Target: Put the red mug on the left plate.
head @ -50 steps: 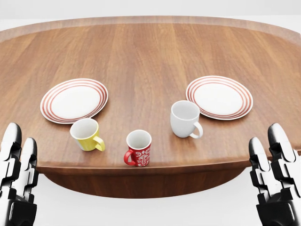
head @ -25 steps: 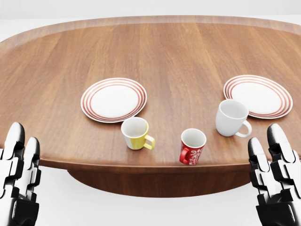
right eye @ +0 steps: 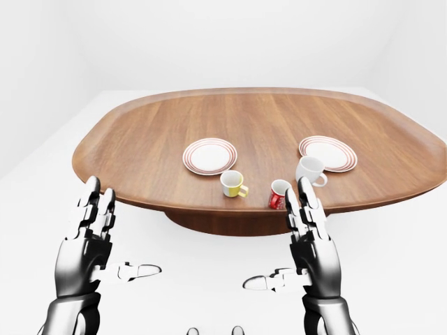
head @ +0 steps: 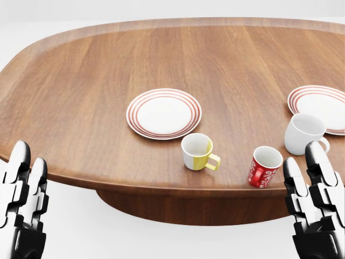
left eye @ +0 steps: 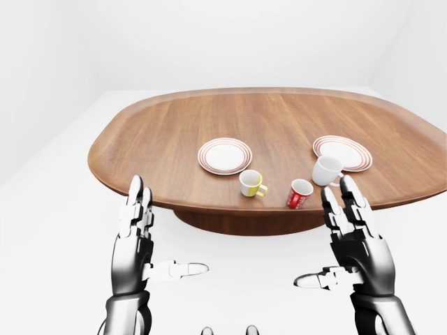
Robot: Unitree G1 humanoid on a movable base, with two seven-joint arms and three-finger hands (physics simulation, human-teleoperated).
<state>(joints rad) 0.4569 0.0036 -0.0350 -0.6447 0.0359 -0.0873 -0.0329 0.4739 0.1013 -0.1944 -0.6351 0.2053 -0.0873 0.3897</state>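
Observation:
The red mug [head: 263, 166] with a white pattern stands upright near the table's near edge, at the right in the head view. The left plate [head: 164, 113], white with red rings, lies up and to the left of it. My right hand [head: 315, 205] is open, fingers up, below the table edge just right of the red mug. My left hand [head: 22, 197] is open at the lower left, off the table. Both hands are empty.
A yellow mug [head: 197, 151] stands between the red mug and the left plate. A white mug [head: 304, 134] and a second ringed plate [head: 319, 107] sit at the right. The oval wooden table [head: 97, 65] stands on a white floor.
The whole picture has shifted: the camera moved left, so the plates and mugs slid to the right in view. The hands hold the same pose.

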